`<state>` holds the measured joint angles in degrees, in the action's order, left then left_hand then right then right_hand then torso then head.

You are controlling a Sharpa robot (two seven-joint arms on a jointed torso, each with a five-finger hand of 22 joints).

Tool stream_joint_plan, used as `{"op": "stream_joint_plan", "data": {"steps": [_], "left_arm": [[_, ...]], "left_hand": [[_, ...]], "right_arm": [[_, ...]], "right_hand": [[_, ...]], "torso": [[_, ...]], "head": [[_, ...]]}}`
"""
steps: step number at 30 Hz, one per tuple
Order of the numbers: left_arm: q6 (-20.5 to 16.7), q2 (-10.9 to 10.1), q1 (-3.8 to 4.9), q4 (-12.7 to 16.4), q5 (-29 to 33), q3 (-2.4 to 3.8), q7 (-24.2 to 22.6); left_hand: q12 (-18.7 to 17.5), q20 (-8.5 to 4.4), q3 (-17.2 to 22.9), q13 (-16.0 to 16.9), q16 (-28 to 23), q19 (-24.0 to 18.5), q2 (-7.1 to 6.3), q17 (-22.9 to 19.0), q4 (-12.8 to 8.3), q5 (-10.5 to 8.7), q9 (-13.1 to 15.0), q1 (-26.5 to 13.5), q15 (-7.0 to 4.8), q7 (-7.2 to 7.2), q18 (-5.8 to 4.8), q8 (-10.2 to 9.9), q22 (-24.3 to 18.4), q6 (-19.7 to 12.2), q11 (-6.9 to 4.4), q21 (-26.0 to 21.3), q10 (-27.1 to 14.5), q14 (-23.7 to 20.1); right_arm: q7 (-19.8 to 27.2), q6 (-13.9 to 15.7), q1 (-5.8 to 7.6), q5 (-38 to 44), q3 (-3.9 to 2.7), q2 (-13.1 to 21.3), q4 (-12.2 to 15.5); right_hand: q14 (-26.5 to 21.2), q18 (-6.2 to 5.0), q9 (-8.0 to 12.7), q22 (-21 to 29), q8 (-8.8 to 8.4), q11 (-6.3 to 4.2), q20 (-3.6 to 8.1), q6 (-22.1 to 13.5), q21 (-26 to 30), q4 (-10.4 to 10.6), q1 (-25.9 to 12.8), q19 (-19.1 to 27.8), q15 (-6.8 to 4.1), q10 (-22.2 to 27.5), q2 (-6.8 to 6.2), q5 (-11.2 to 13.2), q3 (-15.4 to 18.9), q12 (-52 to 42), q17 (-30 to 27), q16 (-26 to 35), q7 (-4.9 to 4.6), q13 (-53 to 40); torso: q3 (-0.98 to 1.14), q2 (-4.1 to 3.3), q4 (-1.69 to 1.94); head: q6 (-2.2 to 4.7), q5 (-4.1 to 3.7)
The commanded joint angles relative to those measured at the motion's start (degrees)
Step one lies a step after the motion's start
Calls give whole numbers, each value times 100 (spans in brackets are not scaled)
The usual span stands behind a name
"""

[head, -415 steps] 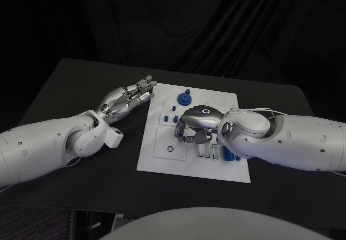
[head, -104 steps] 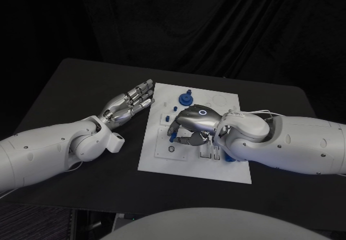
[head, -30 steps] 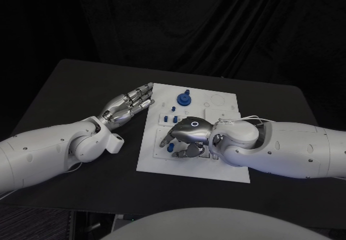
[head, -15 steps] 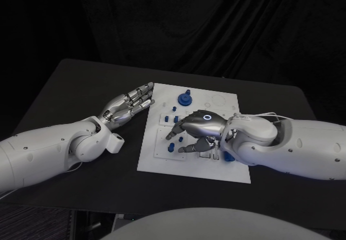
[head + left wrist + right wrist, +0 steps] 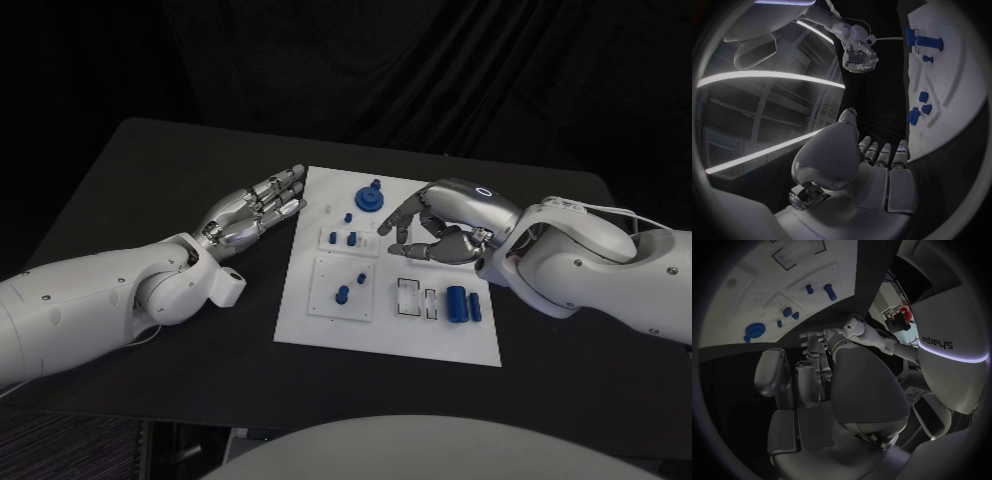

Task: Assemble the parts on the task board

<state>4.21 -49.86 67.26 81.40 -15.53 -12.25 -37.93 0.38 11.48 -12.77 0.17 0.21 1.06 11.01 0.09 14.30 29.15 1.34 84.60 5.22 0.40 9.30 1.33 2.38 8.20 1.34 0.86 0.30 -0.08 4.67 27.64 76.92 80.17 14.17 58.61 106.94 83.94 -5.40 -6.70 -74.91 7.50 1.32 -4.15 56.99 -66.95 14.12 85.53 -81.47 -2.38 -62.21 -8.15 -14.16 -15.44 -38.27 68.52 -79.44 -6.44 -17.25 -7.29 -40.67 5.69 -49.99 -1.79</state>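
Head view: left robot hand (image 5: 257,208) flat, fingers apart at task board (image 5: 325,322) edge; right robot hand (image 5: 440,222) above board, fingers curled, empty.

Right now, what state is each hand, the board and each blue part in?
left hand: empty, fingers extended at the board's left edge.
right hand: above the board, fingers curled, nothing visible in them.
task board: flat on the table.
blue gear part: standing near the far edge.
small blue peg: in the square plate.
blue cylinders: lying side by side near the right edge.
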Motion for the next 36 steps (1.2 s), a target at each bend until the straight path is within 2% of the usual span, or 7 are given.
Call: {"op": "stream_joint_plan", "data": {"steps": [1,7,14,22,23,28,36], "left_arm": [[3,-1,-10,15,2,4,-46],[5,-5,-11,11,2,4,-40],[12,-4,-13,8,2,3,-28],[35,17,-22,-13,3,3,-19],[38,18,-23,-13,3,3,-18],[43,17,-27,-18,3,3,-1],[31,30,-30,-40,3,3,29]], "left_hand": [[-27,-18,1,-5,-21,-12,65,-9,0,18,0,-17,-10,-7,83,11,-5,35,47,-14,9,8],[-24,-9,3,-2,-21,-12,73,-9,4,21,1,-20,-4,-6,83,12,-7,41,77,-15,19,8],[-24,-8,3,-2,-21,-12,75,-9,5,21,0,-21,-4,-7,83,12,-7,42,84,-15,20,8],[-22,-5,11,0,-21,-12,92,-9,10,26,7,-20,-1,20,84,19,-8,83,102,-14,26,8],[-22,-5,12,0,-21,-12,94,-9,11,27,7,-20,-1,26,84,20,-8,86,103,-14,26,8],[-22,-3,15,0,-21,-12,99,-9,11,26,11,-18,-3,54,85,25,-9,112,108,-14,28,8],[-20,-5,36,1,-21,-10,135,-9,14,34,15,-8,-13,76,88,32,-7,143,148,-13,33,8]], "right_arm": [[-389,-392,17,-485,-1,133,-126],[-865,-895,7,-531,1,352,-295],[-1514,-1130,-68,-477,1,595,-317],[-2166,-1657,-92,-336,2,713,-291],[-2260,-1758,-94,-314,2,724,-288],[-2647,-2153,-97,-161,2,777,-231],[-3162,-2493,-108,205,2,860,43]], "right_hand": [[-37,61,-12,-882,-10,-120,98,68,122,10,-7,46,-108,-172,-22,8,-53,-688,-126,94,106,-506],[20,49,-154,-849,93,-168,150,293,276,187,-397,84,-153,-1331,22,15,59,-3653,-40,94,166,-4415],[-71,0,-319,-781,133,-143,127,171,598,230,-838,200,-118,-1707,37,14,252,-4415,-164,199,146,-5746],[328,134,-1237,-981,1282,-291,241,266,-238,243,-1585,-148,-245,-2779,145,7,484,-5173,1089,-527,354,-7275],[381,151,-1469,-1005,1588,-330,271,417,-346,245,-2015,-186,-270,-2779,197,788,585,-5173,1266,-620,416,-7275],[490,220,-2681,-1095,2765,-489,413,309,-772,263,-2683,-328,-422,-2779,301,711,793,-5173,1632,-797,658,-7275],[491,311,-2959,-1211,2799,-473,486,213,-1233,276,-3114,-487,-493,-2779,370,815,1013,-5173,1608,-782,637,-7275]], "torso": [[-3,-2,-1],[-14,4,-3],[-9,6,-9],[-4,-4,-3],[-5,-2,-4],[-5,-2,-3],[-5,4,-7]], "head": [[-1,-29],[-1,-21],[-1,-14],[-1,-34],[-1,-31],[-1,-36],[-1,-55]]}}
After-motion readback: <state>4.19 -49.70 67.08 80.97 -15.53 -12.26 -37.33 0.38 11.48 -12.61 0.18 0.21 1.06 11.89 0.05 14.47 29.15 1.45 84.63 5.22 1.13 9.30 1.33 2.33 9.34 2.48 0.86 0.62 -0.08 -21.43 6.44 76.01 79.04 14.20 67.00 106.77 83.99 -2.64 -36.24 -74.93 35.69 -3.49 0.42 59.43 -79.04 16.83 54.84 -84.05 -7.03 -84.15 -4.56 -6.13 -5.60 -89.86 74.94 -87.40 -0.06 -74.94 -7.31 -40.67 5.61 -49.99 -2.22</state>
